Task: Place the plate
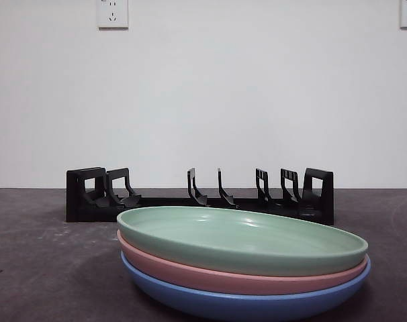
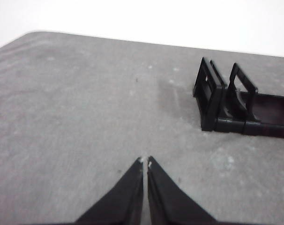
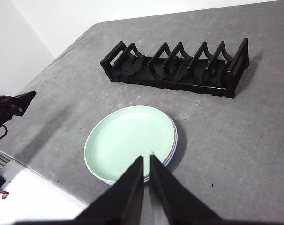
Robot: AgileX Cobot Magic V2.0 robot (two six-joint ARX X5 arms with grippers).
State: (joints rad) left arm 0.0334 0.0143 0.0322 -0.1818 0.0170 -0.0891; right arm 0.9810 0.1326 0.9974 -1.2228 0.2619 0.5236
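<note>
Three plates are stacked near the table's front: a green plate (image 1: 244, 238) on top, a pink plate (image 1: 210, 274) under it, and a blue plate (image 1: 223, 302) at the bottom. The right wrist view shows the green plate (image 3: 128, 140) from above. Behind the stack lies a black slotted rack (image 1: 203, 194), empty, also seen as the rack (image 3: 177, 68) and its end (image 2: 226, 105). My right gripper (image 3: 146, 159) hovers high over the near rim of the stack, jaws shut and holding nothing. My left gripper (image 2: 145, 162) is shut over bare table, off the rack's end.
The grey table (image 1: 42, 268) ends at a white wall (image 1: 203, 94) with two power sockets (image 1: 112, 13). In the right wrist view, the other arm's dark tip (image 3: 13, 105) shows at the table's edge, beside white equipment (image 3: 34, 197).
</note>
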